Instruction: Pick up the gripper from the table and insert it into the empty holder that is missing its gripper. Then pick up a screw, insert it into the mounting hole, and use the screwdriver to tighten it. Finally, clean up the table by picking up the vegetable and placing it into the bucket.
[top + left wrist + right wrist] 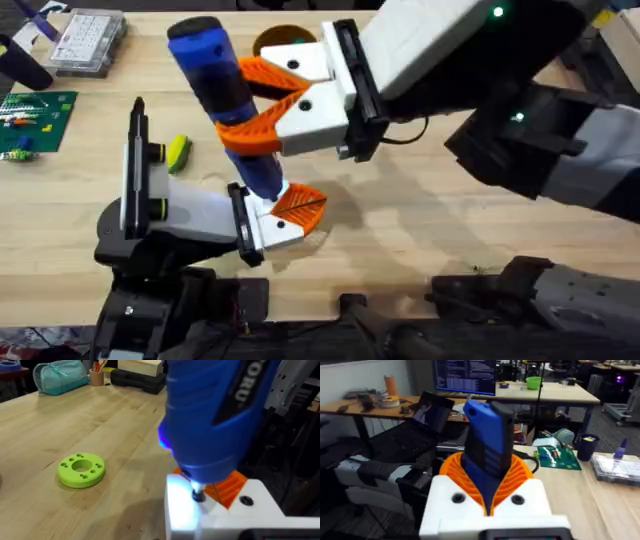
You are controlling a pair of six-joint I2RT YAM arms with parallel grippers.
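My right gripper [232,100] reaches in from the right, shut on the blue screwdriver [225,85], and its orange fingers [520,477] wrap the barrel [487,435]. The screwdriver leans with its black cap up. Its bit [197,494] points down onto the gripper [290,212], a white block with an orange ribbed tip. That piece sits against the black end plate of the grey-white holder [175,212]. A bright glow lights the white block [215,510] under the bit. The yellow-green vegetable [178,152] lies on the table behind the holder. The orange-brown bucket [283,40] peeks out behind my right gripper.
A green disc with holes [81,469] lies on the bare wood beside the holder. A green circuit board [35,120] and a clear parts box [88,40] sit at the far left. A teal bag [60,377] stands at the table's far edge.
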